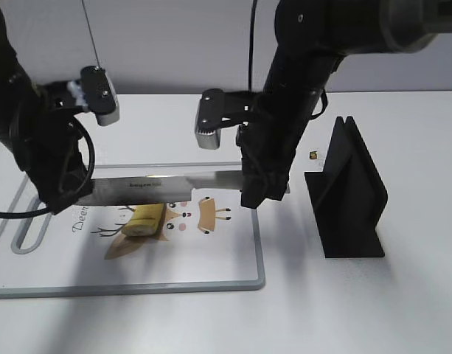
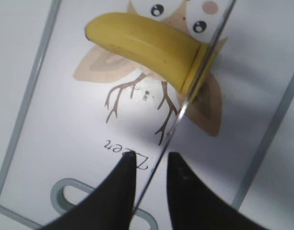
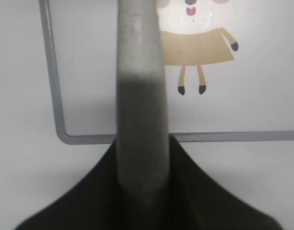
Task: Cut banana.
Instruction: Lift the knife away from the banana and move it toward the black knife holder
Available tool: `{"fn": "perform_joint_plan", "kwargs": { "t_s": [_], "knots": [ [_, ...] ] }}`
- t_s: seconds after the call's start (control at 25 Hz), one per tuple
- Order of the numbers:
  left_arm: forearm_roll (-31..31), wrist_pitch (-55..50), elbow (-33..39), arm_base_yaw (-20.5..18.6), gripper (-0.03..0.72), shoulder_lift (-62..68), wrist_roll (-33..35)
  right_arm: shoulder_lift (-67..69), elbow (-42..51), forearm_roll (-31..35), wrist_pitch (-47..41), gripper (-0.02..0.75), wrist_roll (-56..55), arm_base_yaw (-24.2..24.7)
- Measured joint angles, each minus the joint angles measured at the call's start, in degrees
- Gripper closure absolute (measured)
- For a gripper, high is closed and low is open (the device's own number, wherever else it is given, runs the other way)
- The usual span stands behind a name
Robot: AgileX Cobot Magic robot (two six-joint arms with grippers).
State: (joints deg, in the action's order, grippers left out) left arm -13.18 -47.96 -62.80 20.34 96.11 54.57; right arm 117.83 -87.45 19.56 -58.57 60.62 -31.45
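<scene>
The banana (image 1: 146, 220) is a short yellow piece lying on the white cutting board (image 1: 211, 259) over a brown deer print. It also shows in the left wrist view (image 2: 147, 48). A long knife (image 1: 167, 186) hangs level above it, blade edge down. My right gripper (image 1: 259, 184) is shut on the knife's grey handle (image 3: 139, 96). My left gripper (image 1: 67, 193) sits at the blade's tip end. In the left wrist view its fingers (image 2: 150, 163) stand apart with the thin blade (image 2: 194, 86) between them. The blade crosses the banana's cut end.
The cutting board has a grey rim (image 3: 55, 105) and a handle slot (image 2: 65, 191) at its left end. A black knife stand (image 1: 351, 192) stands on the table to the right of the board. A small yellowish scrap (image 1: 313, 155) lies behind it.
</scene>
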Motion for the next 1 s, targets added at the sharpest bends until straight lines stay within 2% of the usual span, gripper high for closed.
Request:
{"fn": "perform_joint_plan", "kwargs": {
  "t_s": [0.16, 0.2, 0.28, 0.44, 0.72, 1.0],
  "knots": [
    [-0.85, 0.52, -0.05, 0.00, 0.224, -2.67, -0.79, -0.75, 0.00, 0.06, 0.00, 0.577, -1.41, 0.00],
    [-0.86, 0.52, -0.05, -0.05, 0.169, -3.64, -1.18, -0.75, 0.00, -0.07, 0.00, 0.577, -1.57, 0.00],
    [-0.99, 0.68, -0.05, -0.66, 0.117, -5.62, -1.68, -0.95, 0.00, -0.23, 0.00, 0.577, -1.74, 0.00],
    [-0.99, 0.85, -0.05, -3.01, 0.097, -10.72, -2.66, -1.26, 0.00, -0.18, -0.31, 0.578, -1.85, 0.00],
    [-0.94, 0.33, -0.05, -9.71, 0.099, -20.12, -11.57, -3.97, 0.00, 0.00, -2.98, 0.577, -5.25, 0.00],
    [1.32, -9.84, -0.05, -18.72, 0.099, -25.55, -29.66, -9.50, 0.00, 0.17, -6.48, 0.577, -24.49, 0.00]
  ]
}}
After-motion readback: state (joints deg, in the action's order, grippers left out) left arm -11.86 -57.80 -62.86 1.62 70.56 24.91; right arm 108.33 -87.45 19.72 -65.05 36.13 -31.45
